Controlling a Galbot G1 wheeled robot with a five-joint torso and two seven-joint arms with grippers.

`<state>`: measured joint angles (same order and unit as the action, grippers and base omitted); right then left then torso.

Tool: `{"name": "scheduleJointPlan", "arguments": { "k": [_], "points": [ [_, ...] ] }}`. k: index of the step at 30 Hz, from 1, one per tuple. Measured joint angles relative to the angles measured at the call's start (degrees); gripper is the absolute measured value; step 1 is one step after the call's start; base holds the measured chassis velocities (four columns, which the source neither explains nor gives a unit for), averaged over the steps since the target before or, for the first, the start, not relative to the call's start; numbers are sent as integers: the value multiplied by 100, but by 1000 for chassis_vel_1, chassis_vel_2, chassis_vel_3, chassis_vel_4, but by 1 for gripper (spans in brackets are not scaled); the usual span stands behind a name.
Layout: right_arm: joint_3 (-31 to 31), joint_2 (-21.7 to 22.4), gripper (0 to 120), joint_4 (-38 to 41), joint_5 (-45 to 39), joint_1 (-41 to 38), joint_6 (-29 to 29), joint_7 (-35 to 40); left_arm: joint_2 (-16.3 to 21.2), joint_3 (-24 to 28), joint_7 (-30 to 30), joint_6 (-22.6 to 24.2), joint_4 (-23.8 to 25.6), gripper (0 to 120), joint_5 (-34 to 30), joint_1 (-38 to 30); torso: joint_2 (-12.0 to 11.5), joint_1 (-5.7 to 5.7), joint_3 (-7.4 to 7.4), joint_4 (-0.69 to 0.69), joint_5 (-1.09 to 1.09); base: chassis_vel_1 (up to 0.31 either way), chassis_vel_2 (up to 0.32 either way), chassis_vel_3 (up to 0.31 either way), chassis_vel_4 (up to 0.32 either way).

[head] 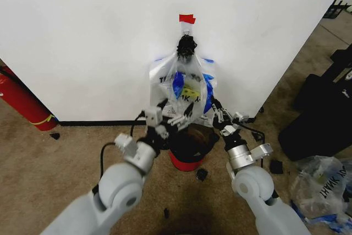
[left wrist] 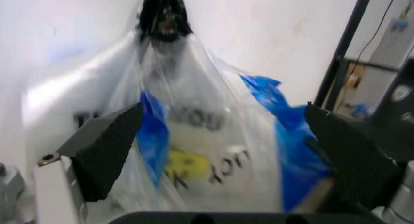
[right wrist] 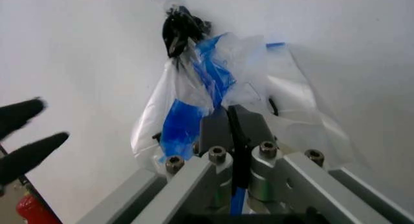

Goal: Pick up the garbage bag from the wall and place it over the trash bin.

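Note:
The garbage bag (head: 190,83) hangs flat on the white wall (head: 93,37) from a black knot under a red tape piece (head: 187,18). It is thin and translucent, with blue trim, black lettering and a yellow face (left wrist: 187,163). The trash bin (head: 190,148), black with a red base, stands on the carpet right under it. My left gripper (head: 177,115) is open in front of the bag's lower part, its dark pads (left wrist: 106,149) wide apart. My right gripper (head: 216,109) is shut on the bag's blue edge (right wrist: 214,88) at the bag's right side, its fingers (right wrist: 216,129) pressed together.
A long red cylinder (head: 22,103) with a yellow band leans at the wall's left end. Black cases (head: 322,119) and a clear plastic bag (head: 324,182) lie on the carpet at the right. Small black scraps (head: 202,174) dot the floor near the bin.

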<state>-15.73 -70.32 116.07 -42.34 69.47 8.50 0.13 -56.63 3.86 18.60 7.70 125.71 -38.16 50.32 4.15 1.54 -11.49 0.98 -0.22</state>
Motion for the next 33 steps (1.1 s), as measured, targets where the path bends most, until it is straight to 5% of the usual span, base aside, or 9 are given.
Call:
{"name": "scheduleJointPlan", "arguments": {
  "k": [7, 18, 25, 33],
  "points": [
    [-199, -97, 0, 183, -497, 158, 7, 104, 176, 701, -1, 150, -520, 98, 254, -1011, 0, 0, 0, -1, 1, 0, 0, 0, 0],
    [-570, -112, 0, 412, -919, 380, 11, 169, -128, 1686, 101, 462, -1210, 96, 492, -2066, 0, 0, 0, 1, 0, 0, 0, 0, 0],
    [-603, -123, 0, 408, -850, 406, 25, 145, -300, 1982, 595, 1435, -1463, 94, 770, -2587, 0, 0, 0, 0, 0, 0, 0, 0, 0],
    [-625, -99, 0, 400, -849, 369, 27, 134, -532, 2046, 982, 1911, -1675, 93, 633, -2794, 0, 0, 0, 2, 0, 0, 0, 0, 0]
  ]
}}
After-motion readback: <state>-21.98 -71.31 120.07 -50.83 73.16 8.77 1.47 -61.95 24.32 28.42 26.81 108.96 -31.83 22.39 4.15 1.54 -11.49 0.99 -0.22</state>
